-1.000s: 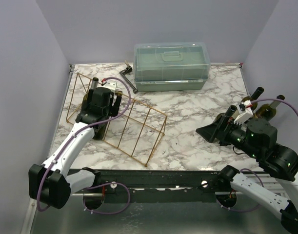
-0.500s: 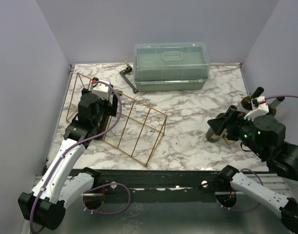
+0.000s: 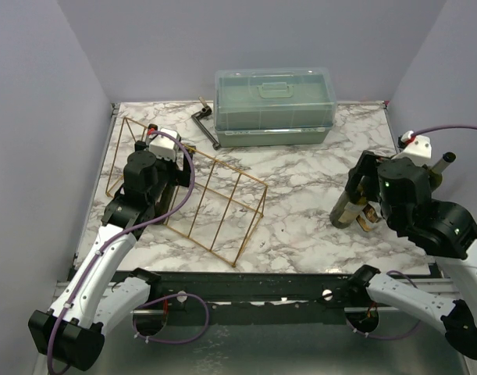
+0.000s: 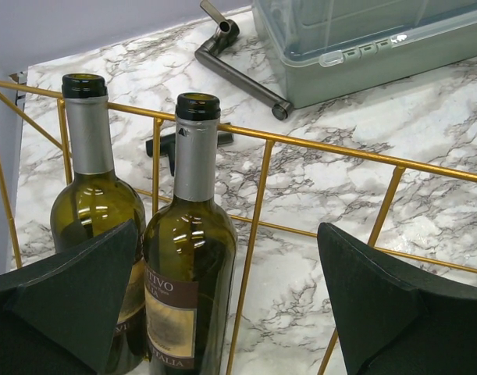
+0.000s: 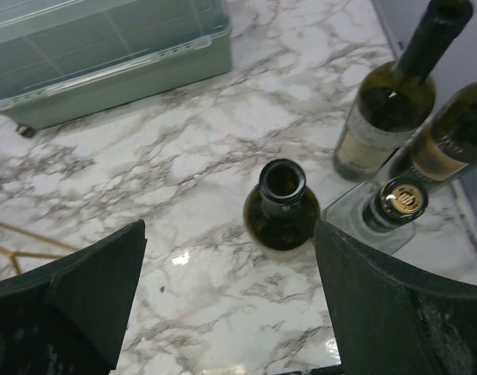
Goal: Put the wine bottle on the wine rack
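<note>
Gold-wire rack (image 3: pixel 222 211) at the left is already carrying two bottles (image 4: pixel 187 258), and the left gripper (image 4: pixel 226 266), jaws wide and empty, is holding still above them. The right gripper (image 5: pixel 229 234), also spread and holding nothing, is swinging from a sideways reach to point down over an upright open bottle (image 5: pixel 281 207) near the right edge, so the next pickup is only beginning.

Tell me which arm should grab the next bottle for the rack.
Right. The right gripper, open, hangs above an upright bottle on the marble. The left gripper, also open, is over the wine rack, where two bottles already rest.
</note>
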Robot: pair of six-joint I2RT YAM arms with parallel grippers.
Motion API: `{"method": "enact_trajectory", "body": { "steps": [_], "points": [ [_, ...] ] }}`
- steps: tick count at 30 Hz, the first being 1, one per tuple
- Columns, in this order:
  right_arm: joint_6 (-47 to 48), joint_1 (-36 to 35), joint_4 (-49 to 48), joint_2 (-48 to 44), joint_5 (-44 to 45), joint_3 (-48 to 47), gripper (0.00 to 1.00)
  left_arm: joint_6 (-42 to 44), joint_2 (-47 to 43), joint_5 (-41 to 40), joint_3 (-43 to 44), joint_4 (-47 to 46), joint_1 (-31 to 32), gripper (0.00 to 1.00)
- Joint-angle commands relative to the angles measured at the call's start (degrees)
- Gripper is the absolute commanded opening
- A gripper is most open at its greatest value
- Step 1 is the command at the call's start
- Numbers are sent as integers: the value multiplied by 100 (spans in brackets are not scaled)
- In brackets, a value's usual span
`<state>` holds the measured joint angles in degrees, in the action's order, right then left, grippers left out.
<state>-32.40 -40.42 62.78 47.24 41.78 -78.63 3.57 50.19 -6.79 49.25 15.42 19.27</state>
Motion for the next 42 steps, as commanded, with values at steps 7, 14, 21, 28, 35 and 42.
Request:
{"method": "enact_trajectory", "body": {
  "steps": [7,14,21,28,35,42],
  "points": [
    [246,-10,-394,705,1818,580,93,-96,12,249,-65,-145,24,99],
    [165,264,-848,978,1684,1031,91,-107,30,283,-59,-144,75,99],
    [559,1108,-1643,863,972,1601,87,-87,22,283,-64,-144,129,99],
    [512,1161,-2031,760,955,2017,70,-82,8,248,-97,-144,200,99],
    [773,1162,-2385,440,379,2244,45,-294,120,914,-83,-259,200,99],
    [925,1165,-2412,264,-441,2303,15,-752,98,1847,-155,-580,200,99]
  ]
}}
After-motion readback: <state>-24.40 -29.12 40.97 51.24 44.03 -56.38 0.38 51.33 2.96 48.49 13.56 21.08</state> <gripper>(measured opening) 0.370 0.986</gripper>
